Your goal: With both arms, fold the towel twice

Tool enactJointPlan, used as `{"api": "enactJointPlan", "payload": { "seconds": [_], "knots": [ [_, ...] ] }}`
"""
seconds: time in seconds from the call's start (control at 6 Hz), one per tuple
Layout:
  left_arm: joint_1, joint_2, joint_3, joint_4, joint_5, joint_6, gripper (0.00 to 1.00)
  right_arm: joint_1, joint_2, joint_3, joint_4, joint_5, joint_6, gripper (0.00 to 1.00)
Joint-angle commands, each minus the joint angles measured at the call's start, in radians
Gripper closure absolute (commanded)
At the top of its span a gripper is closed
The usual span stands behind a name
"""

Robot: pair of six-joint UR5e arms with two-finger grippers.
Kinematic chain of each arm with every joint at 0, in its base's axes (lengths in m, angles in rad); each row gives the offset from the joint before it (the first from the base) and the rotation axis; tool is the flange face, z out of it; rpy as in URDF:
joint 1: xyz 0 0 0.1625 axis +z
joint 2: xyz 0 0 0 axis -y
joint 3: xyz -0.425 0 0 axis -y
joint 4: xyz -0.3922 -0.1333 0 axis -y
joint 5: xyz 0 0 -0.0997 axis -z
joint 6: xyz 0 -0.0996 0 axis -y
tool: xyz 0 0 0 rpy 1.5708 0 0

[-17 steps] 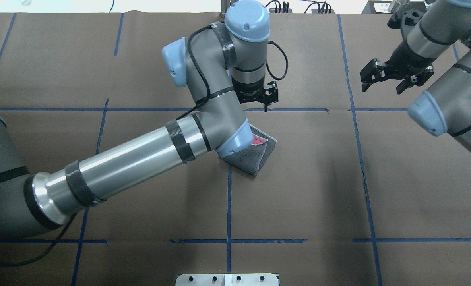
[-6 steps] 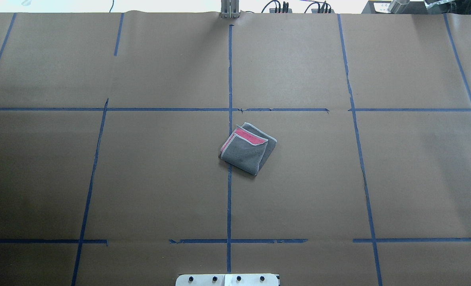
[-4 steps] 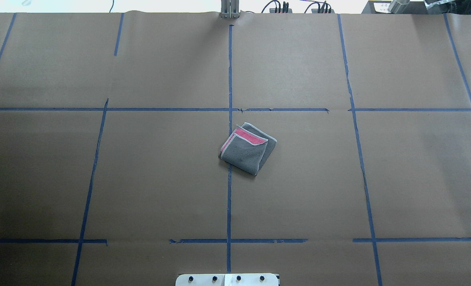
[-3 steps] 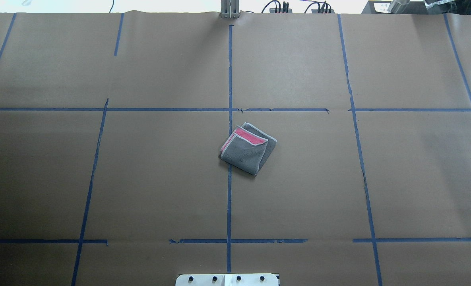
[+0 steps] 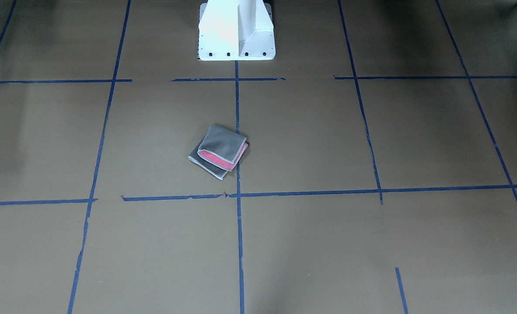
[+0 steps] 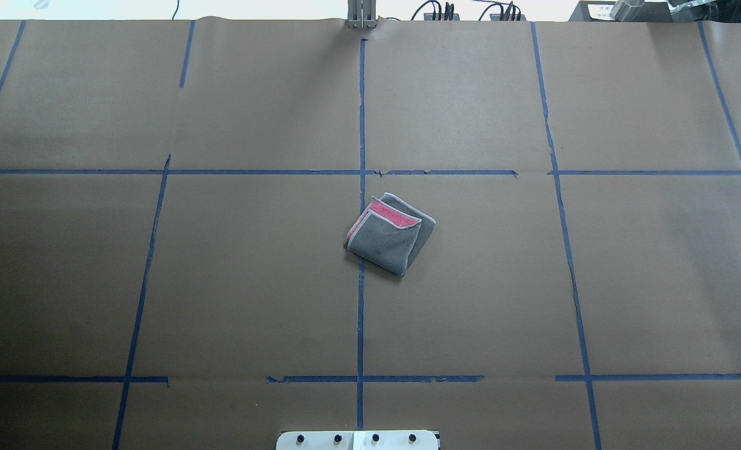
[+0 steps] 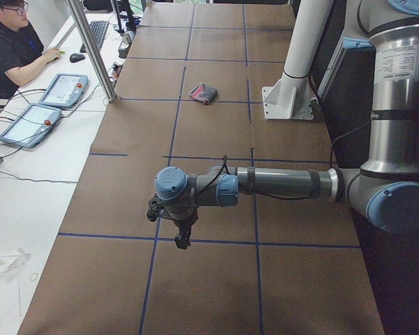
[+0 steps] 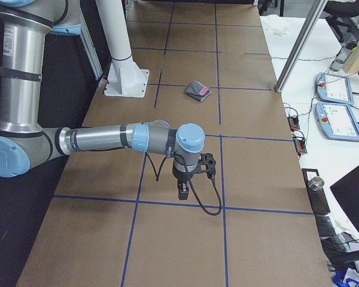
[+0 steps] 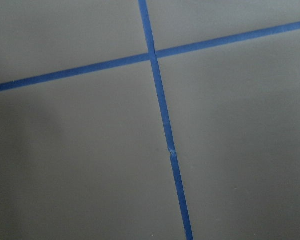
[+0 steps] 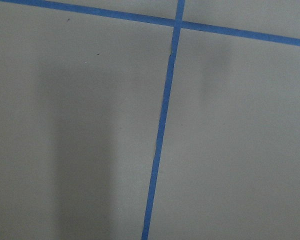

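Note:
The towel (image 6: 386, 240) lies folded into a small square at the table's middle, dark grey on top with a pink-red strip and whitish border along its far edge. It also shows in the front view (image 5: 220, 150) and both side views (image 7: 204, 93) (image 8: 198, 91). Nothing touches it. My left gripper (image 7: 182, 243) hangs over the table's left end, far from the towel; I cannot tell whether it is open or shut. My right gripper (image 8: 182, 195) hangs over the right end; I cannot tell its state either. Both wrist views show only brown paper and blue tape.
The white pedestal base (image 5: 236, 30) stands at the robot's edge of the table. Blue tape lines (image 6: 361, 312) grid the brown paper. An operator (image 7: 14, 42) sits by tablets (image 7: 63, 89) beyond the far edge, next to a metal post (image 7: 91, 49).
2.8 s ago the left arm reached over the towel and the right gripper hung at the far right. Both have since left the overhead view. The towel has not moved.

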Motion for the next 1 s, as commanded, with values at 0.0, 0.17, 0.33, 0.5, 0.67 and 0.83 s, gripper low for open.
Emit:
{"api": "enactJointPlan", "payload": {
  "seconds": [0.0, 0.17, 0.33, 0.5, 0.67, 0.83],
  "knots": [
    [0.0, 0.004, 0.009, 0.001, 0.001, 0.0, 0.0, -0.002, -0.001, -0.008, 0.001, 0.005, -0.003, 0.0],
    [0.0, 0.013, 0.006, 0.001, 0.0, 0.0, 0.0, -0.002, -0.001, -0.01, 0.0, 0.004, -0.005, 0.0],
    [0.0, 0.014, 0.006, 0.001, 0.0, 0.0, 0.0, -0.002, -0.002, -0.016, 0.0, 0.004, -0.005, 0.0],
    [0.0, 0.014, 0.006, 0.001, 0.0, 0.0, 0.0, -0.002, -0.002, -0.019, 0.001, 0.004, -0.005, 0.0],
    [0.0, 0.014, 0.004, 0.001, 0.0, 0.0, 0.0, -0.002, -0.002, -0.021, 0.0, 0.005, -0.005, 0.0],
    [0.0, 0.014, 0.0, 0.001, 0.0, 0.0, 0.0, -0.002, -0.002, -0.021, 0.0, 0.007, -0.005, 0.0]
  ]
}}
